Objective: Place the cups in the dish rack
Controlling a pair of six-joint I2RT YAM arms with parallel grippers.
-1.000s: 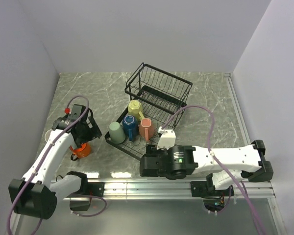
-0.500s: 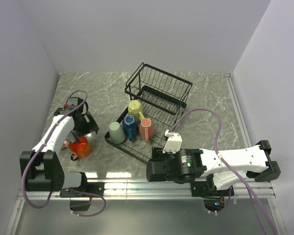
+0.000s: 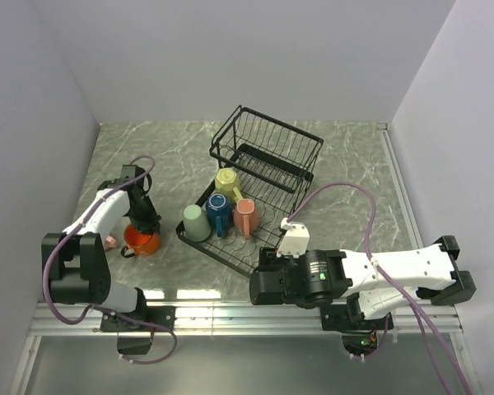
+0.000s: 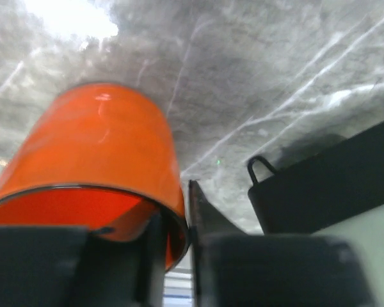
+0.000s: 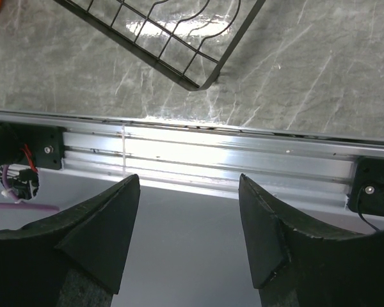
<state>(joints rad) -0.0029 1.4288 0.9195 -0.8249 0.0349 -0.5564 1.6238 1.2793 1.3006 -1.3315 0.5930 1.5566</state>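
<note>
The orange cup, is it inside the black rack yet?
No, the orange cup stands on the table left of the dish rack, with the left gripper at its rim.

Soft, even overhead light leaves only faint shadows on the table [image 3: 354, 160], white glare burns along the metal rail [image 5: 243, 157], and the left wrist view is soft, its orange cup [image 4: 102, 141] hazy, its fingers [image 4: 275, 268] blurred dark.

Left arm [image 3: 95, 216] stretched forward, wrist bent down. Left gripper [image 4: 177, 211] pinched on orange cup [image 4: 96, 141] wall: 1 finger inside, 1 outside. Right arm [image 3: 387, 267] folded low along near edge. Right gripper [image 5: 189, 182] spread wide, 2 fingers well apart.
</note>
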